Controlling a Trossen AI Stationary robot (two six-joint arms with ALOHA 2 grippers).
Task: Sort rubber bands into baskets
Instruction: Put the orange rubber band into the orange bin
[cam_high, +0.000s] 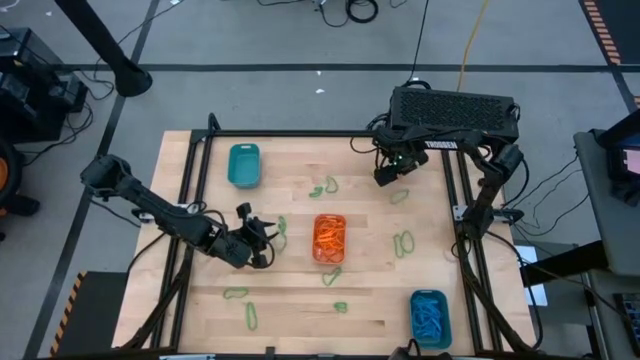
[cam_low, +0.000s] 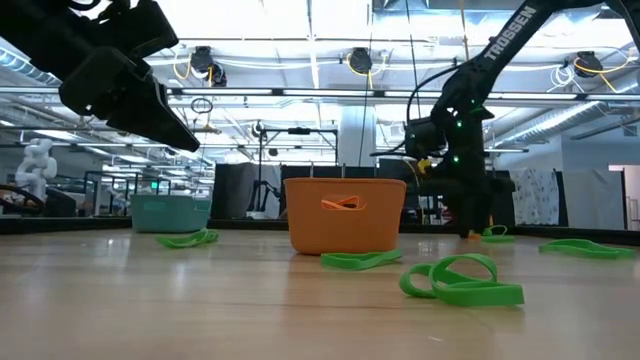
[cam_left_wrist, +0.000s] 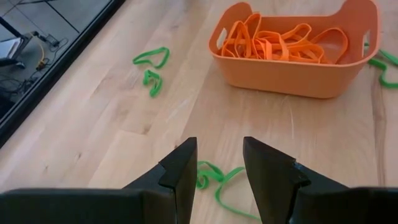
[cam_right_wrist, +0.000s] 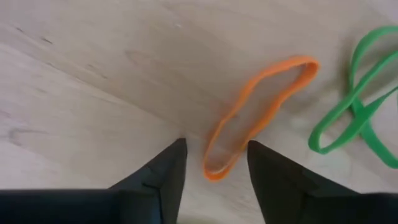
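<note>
The orange basket (cam_high: 330, 238) stands mid-table with several orange rubber bands (cam_left_wrist: 273, 43) in it. A teal basket (cam_high: 244, 165) sits far left. Another basket (cam_high: 430, 318), holding blue bands, is at the near right. My left gripper (cam_left_wrist: 219, 162) is open just left of the orange basket, slanting down. Its fingers are well above the table, short of a green band (cam_left_wrist: 219, 182) that lies flat on the wood. My right gripper (cam_right_wrist: 214, 158) points down at the far right (cam_high: 386, 176) and is open. The near end of a loose orange band (cam_right_wrist: 261, 112) lies between its fingertips.
Loose green bands lie scattered on the wood: beside the orange band (cam_right_wrist: 357, 115), far of the orange basket (cam_high: 323, 188), right of it (cam_high: 403, 242) and near the front edge (cam_high: 251, 315). A black frame rail (cam_high: 195, 170) edges the table. The right arm's base (cam_high: 450, 112) stands at the right side of the table.
</note>
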